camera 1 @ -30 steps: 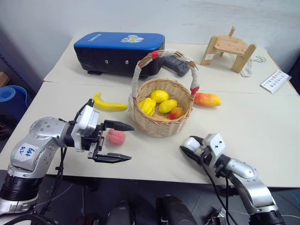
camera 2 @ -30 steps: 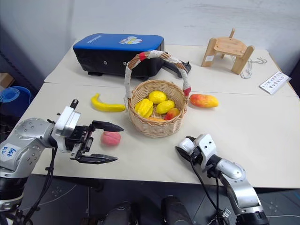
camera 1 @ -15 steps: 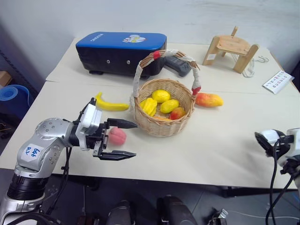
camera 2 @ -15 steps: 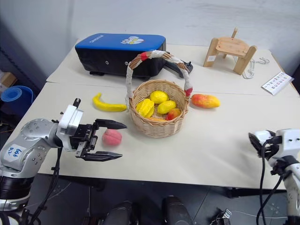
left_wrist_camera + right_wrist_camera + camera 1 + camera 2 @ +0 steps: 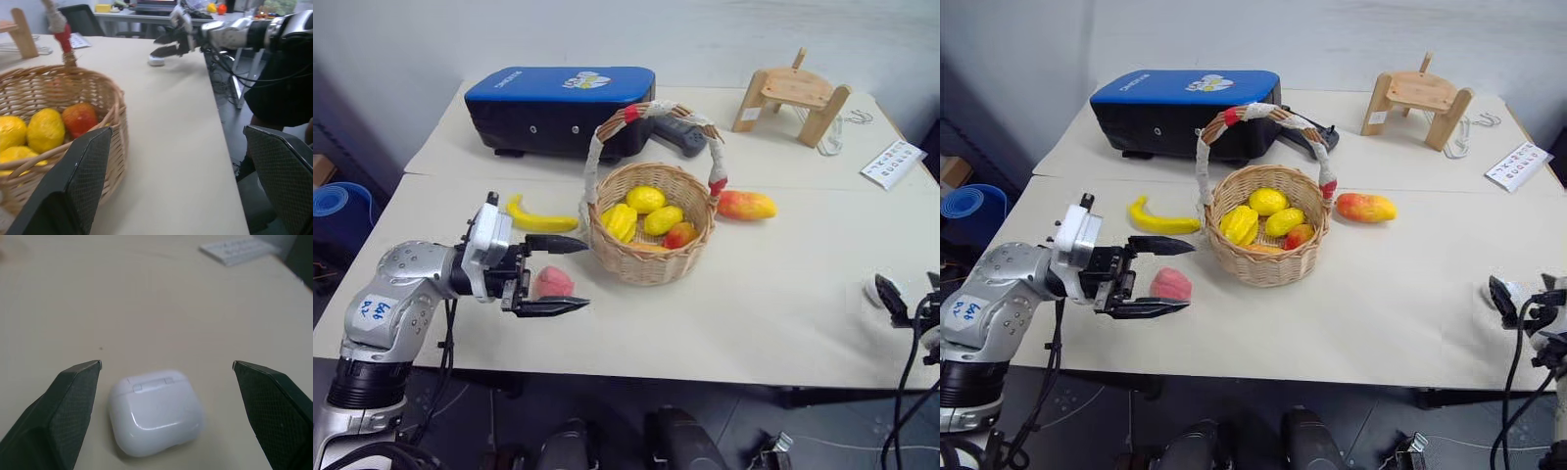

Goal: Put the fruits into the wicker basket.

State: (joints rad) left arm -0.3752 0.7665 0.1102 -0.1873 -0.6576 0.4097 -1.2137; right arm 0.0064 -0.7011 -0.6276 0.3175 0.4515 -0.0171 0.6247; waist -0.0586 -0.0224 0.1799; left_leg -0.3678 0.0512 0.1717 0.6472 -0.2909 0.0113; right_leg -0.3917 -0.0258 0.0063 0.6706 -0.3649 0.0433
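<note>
The tabletop (image 5: 783, 304) carried everything, and the biggest thing on it, a black case with a blue lid (image 5: 563, 108), stood well beyond the left hand (image 5: 570, 275) at the far side. A small wooden stool (image 5: 792, 96) and a printed white card (image 5: 892, 163) lay far off, beyond the right hand (image 5: 1500, 296). The wicker basket (image 5: 651, 227) sat just past the left hand's fingertips, close but not touching, with several yellow fruits (image 5: 646, 200) and a red-orange one (image 5: 680, 235) inside it. The left hand pointed level toward the basket with its two black fingers spread wide apart and empty. The banana (image 5: 540, 218) lay on the tabletop just beyond that hand's upper finger, beside the basket. The mango (image 5: 746, 205) lay on the far side of the basket from the left hand, just by the red end of the handle. The peach (image 5: 553, 282) sat between the left hand's open fingers as the head views showed it; whether they touched it could not be told. The right hand hung at the tabletop's near right edge, fingers spread wide, with a small white case (image 5: 155, 411) lying between them, untouched.
</note>
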